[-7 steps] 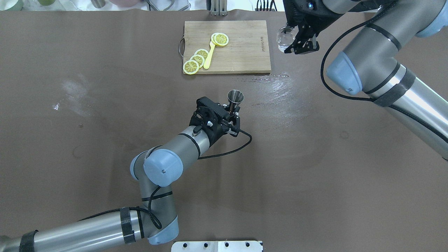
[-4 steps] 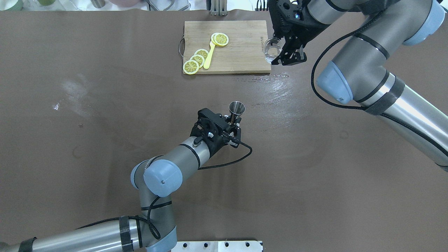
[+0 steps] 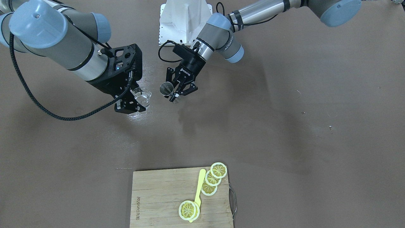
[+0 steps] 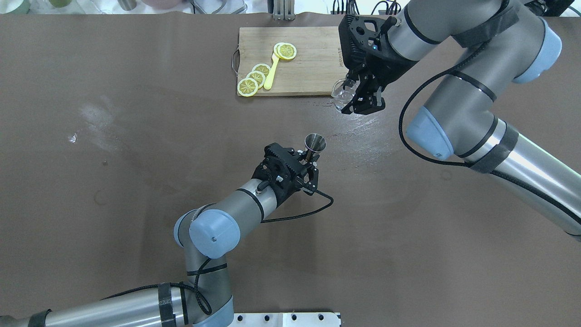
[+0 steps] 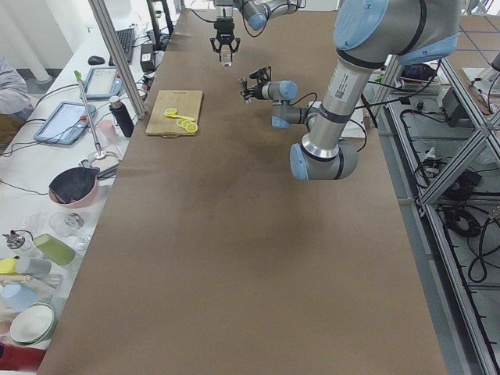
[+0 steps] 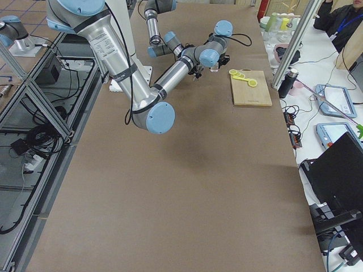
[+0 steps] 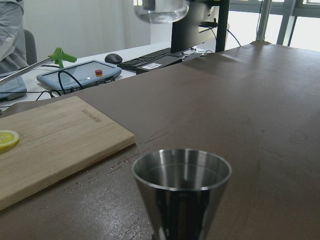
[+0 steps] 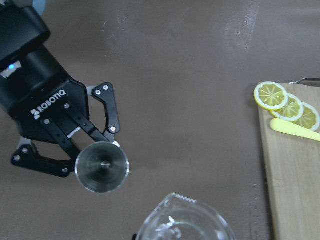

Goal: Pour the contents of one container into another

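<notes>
at the far edge of the brown table (image 4: 136,190) lies a wooden cutting board (image 4: 313,54) carrying lemon slices (image 4: 254,79) and a yellow spoon-like tool (image 4: 271,75), and only a wet-looking patch (image 4: 363,113) of tabletop lies between my two vessels. my left arm reaches forward from the near left, its pincer (image 4: 309,160) closed on the narrow waist of the metal jigger (image 4: 315,142), held upright, mouth up. my right arm bends in from the right, its pincer (image 4: 355,101) clamped on the clear glass (image 4: 341,93), which is in the air by the board's near right corner, beyond the jigger and apart from it.
</notes>
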Controlling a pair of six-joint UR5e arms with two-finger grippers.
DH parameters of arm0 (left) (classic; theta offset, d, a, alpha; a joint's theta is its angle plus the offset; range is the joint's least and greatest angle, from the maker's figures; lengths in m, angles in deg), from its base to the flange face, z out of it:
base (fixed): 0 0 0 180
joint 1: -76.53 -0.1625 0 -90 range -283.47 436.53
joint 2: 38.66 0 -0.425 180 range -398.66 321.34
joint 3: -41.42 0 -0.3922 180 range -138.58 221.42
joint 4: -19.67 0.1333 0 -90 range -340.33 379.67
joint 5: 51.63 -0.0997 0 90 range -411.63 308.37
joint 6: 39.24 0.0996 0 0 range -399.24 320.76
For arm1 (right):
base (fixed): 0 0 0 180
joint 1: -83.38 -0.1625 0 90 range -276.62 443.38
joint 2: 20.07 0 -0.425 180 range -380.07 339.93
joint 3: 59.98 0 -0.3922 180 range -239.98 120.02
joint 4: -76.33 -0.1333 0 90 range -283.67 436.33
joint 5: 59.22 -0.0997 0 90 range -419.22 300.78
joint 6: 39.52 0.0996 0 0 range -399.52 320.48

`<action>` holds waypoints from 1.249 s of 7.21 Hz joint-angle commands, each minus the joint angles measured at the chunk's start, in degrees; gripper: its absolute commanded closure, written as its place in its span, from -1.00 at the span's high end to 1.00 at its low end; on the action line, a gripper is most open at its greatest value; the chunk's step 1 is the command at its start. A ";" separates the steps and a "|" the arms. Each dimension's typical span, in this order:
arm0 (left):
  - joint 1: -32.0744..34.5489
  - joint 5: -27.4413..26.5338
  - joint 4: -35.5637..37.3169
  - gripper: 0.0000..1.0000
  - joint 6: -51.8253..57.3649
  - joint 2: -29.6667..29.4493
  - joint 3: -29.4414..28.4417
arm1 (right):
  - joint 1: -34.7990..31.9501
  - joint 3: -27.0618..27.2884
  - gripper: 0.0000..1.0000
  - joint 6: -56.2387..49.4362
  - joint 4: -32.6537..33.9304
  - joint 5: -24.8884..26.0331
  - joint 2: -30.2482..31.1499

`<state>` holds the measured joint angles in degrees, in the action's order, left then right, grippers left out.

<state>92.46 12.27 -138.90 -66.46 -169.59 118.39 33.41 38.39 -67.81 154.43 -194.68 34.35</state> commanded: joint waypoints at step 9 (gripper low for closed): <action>-0.55 -0.26 -3.31 -1.00 0.50 -0.38 0.55 | 1.46 10.26 -1.00 6.76 9.16 -2.28 6.94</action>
<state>91.95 12.08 -140.20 -66.03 -170.22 119.02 34.95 48.69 -61.05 161.32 -197.94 41.98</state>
